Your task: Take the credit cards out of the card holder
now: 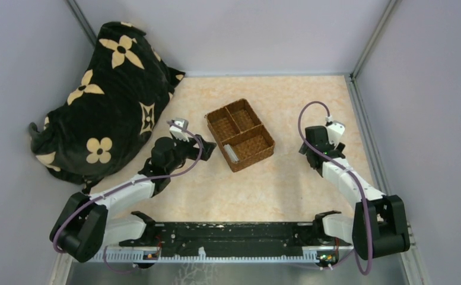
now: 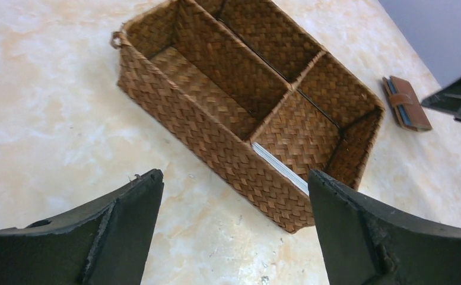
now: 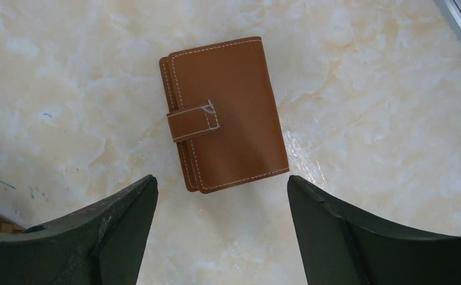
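We've got several pale cards (image 2: 278,166) in the basket's (image 2: 216,142) long compartment. The card holder (image 3: 225,113) lies strapped shut on the table under our right gripper (image 3: 222,179), which is spread wide and empty. The left gripper (image 2: 235,178) is likewise by the basket. More cards probably remain inside.

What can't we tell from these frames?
1. Whether any cards are inside the card holder: in the right wrist view it is strapped shut; in the left wrist view it is too small.
2. Top view: the card holder is hidden under the right hand.
3. Count of credit cards in the basket: the left wrist view shows edges only, and the basket wall hides the rest.
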`<move>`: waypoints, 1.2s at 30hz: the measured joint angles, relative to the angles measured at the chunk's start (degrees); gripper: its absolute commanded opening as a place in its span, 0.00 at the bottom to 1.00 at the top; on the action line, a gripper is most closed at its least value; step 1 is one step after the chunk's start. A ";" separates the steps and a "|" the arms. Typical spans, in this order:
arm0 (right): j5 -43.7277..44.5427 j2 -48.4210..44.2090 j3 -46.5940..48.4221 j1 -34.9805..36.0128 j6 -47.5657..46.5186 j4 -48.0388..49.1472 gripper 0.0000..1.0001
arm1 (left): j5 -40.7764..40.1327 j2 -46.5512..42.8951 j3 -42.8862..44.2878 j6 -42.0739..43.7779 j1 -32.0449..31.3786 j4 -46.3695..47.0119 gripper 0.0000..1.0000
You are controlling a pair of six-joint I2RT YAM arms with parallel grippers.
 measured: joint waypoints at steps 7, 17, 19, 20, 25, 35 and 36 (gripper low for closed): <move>-1.18 4.24 1.46 0.00 0.55 0.55 0.82 | 9.27 5.70 0.00 -1.16 -0.39 5.07 0.82; -1.77 6.05 1.40 -0.15 1.01 0.55 0.78 | 14.36 8.46 -0.04 -2.29 -4.04 9.01 0.83; -1.64 8.20 1.49 -0.79 1.11 0.48 0.74 | 14.32 7.76 -0.07 -1.62 -4.04 8.70 0.84; -1.77 9.53 1.49 -1.31 1.22 0.44 0.69 | 14.23 7.13 -0.13 -1.22 -4.04 8.48 0.84; -3.45 14.36 3.30 -3.87 1.68 -0.04 0.30 | 13.35 4.55 -0.28 0.57 -4.02 8.00 0.84; -9.55 12.33 1.31 -4.11 1.86 1.70 0.00 | 12.96 4.61 -0.33 1.81 -4.02 6.93 0.84; -11.08 10.23 -0.26 -4.09 1.92 1.84 0.00 | 12.96 4.68 -0.33 1.88 -4.02 6.86 0.84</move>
